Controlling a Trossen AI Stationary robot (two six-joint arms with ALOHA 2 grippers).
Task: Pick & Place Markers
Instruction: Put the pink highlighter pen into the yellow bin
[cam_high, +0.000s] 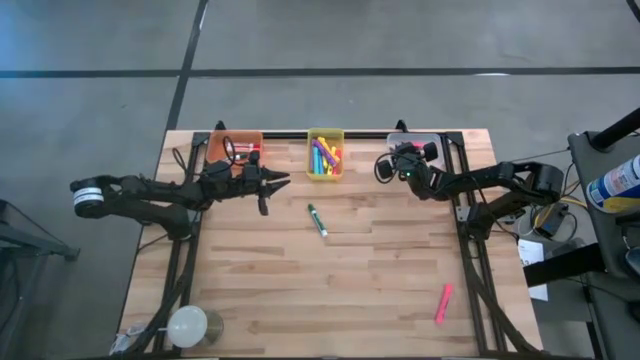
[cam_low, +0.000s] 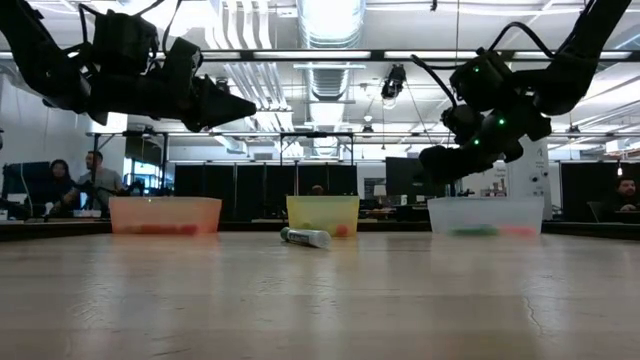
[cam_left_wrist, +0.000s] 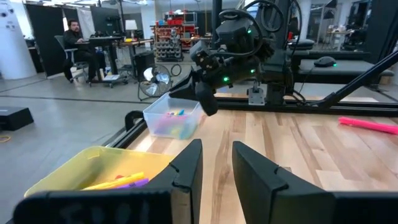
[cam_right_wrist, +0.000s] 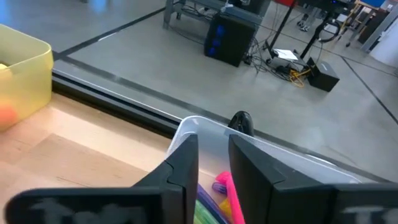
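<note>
Right gripper (cam_high: 384, 168) hovers above the clear bin (cam_right_wrist: 205, 134), at the edge facing the yellow bin (cam_high: 325, 153). Its fingers (cam_right_wrist: 180, 163) stand a narrow gap apart with nothing between them; directly under them in the clear bin lie pink, green and purple markers (cam_right_wrist: 225, 190).

Left gripper (cam_high: 281, 181) hangs in the air between the orange bin (cam_high: 236, 150) and the yellow bin, pointing toward the yellow bin. Its fingers (cam_left_wrist: 188, 168) are parted by a slim gap and grip nothing.

Yellow bin, middle of the three along the far edge of the tabletop (cam_high: 330, 290), holds a cluster of markers (cam_high: 324, 158) in yellow, orange, purple, blue and green. The orange bin, on the left-arm side of the yellow bin, shows some red items inside; what they are I cannot tell.

One green marker (cam_high: 317, 220) lies loose on the tabletop just in front of the yellow bin, slanted. One pink marker (cam_high: 443, 302) lies well away from the yellow bin, toward the near corner on the right arm's side.

A pale round object (cam_high: 187, 325) sits at the near corner on the left arm's side. People sit at desks in the room behind.
</note>
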